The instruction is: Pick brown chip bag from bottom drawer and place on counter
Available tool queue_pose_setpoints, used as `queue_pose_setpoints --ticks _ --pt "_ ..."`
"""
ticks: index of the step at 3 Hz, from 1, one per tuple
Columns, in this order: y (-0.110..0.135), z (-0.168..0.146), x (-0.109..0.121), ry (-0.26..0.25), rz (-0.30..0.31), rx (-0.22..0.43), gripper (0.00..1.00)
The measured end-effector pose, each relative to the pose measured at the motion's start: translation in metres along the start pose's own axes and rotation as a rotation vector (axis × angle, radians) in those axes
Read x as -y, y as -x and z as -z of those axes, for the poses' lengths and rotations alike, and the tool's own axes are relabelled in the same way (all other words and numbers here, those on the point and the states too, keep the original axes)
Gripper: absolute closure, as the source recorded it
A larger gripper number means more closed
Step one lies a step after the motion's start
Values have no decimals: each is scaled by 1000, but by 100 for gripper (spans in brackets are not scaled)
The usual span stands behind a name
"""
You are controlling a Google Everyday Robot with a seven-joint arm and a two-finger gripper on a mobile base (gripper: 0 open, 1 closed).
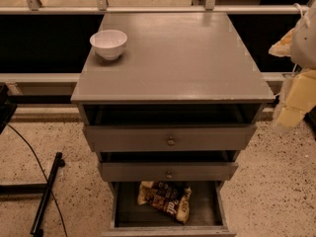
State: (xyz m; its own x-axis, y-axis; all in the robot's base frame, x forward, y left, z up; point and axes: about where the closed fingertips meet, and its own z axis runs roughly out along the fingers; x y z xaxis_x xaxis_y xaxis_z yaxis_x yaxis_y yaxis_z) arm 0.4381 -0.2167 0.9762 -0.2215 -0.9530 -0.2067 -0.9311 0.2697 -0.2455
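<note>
Right of counter [173, 58], gripper [292, 106]; brown chip bag [165, 199] in bottom drawer [203, 210].

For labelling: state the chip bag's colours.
Brown chip bag: dark brown, tan ends; camera view. End effector at right edge.

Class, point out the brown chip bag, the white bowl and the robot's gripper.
Crinkly dark-brown chip bag [165, 199]: camera view, the bag's middle.
Small round white bowl [108, 44]: camera view, its outer wall.
Gripper [292, 108]: camera view, at right edge; its yellowish body.
</note>
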Motion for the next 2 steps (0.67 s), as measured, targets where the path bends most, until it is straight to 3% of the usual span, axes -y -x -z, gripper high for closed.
queue_pose_setpoints --ticks 1,2 --pt "-1 -4 -1 4 -10 7 0" --pt "-11 -50 -10 55 -135 101 0"
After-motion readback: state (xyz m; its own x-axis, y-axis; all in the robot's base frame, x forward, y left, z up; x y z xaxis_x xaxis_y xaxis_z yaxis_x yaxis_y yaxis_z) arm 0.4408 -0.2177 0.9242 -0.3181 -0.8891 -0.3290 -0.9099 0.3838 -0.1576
